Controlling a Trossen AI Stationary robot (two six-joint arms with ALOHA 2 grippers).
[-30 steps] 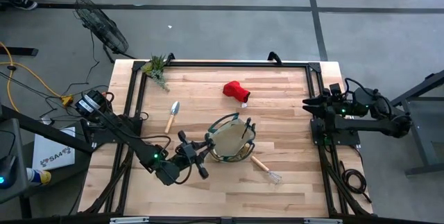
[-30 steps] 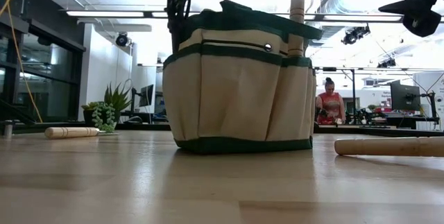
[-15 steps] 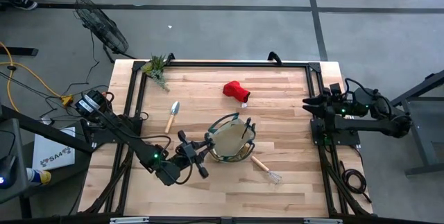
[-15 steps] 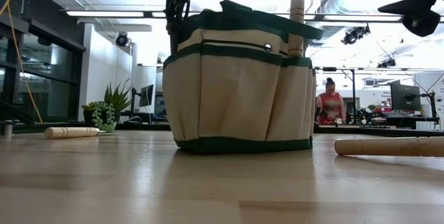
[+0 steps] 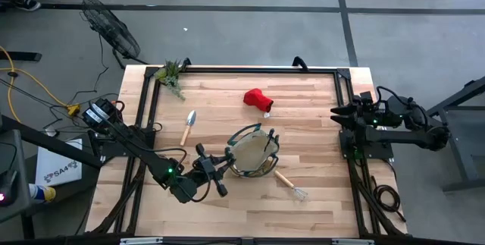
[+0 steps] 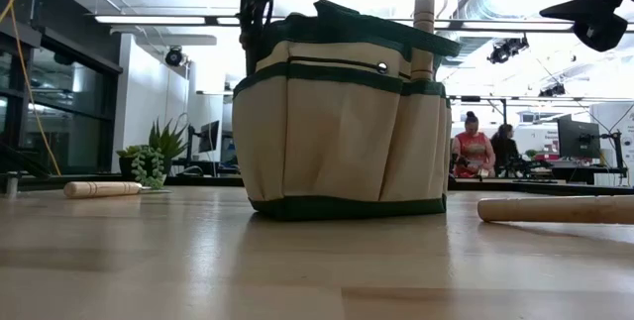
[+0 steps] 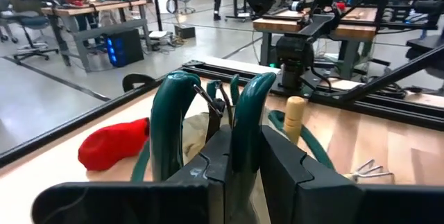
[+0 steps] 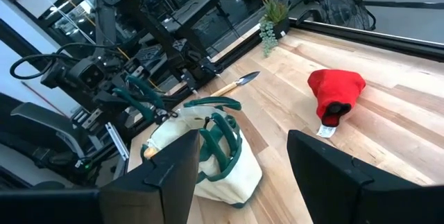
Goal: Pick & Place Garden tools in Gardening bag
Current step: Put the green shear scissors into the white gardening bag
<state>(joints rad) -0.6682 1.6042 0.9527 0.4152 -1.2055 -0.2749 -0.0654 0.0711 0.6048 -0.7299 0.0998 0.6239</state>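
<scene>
The tan gardening bag [image 5: 251,154] with green trim stands upright mid-table, a wooden tool handle [image 6: 424,21] sticking up from it. At the bag's left rim, my left gripper [image 5: 220,162] is shut on a green-handled pruner [image 7: 173,106]. A red glove [image 5: 258,99] lies beyond the bag. A silver trowel [image 5: 187,126] lies to its left and a wire rake [image 5: 291,185] to its near right. My right gripper [image 5: 336,113] waits open at the table's right edge. My left gripper pinches one green handle of the pruner [image 7: 243,144] between its two fingers; the other handle [image 7: 166,123] stands free beside them. The fingers come level from the table's near left. The pruner is off the table at the bag's left rim [image 6: 256,48]; I cannot tell whether it touches the bag.
A green plant sprig [image 5: 171,74] lies at the far left corner. A black frame [image 5: 242,69] runs along the table's edges. Bare wood lies between the bag and the right arm. People sit at desks in the room beyond [image 6: 474,147].
</scene>
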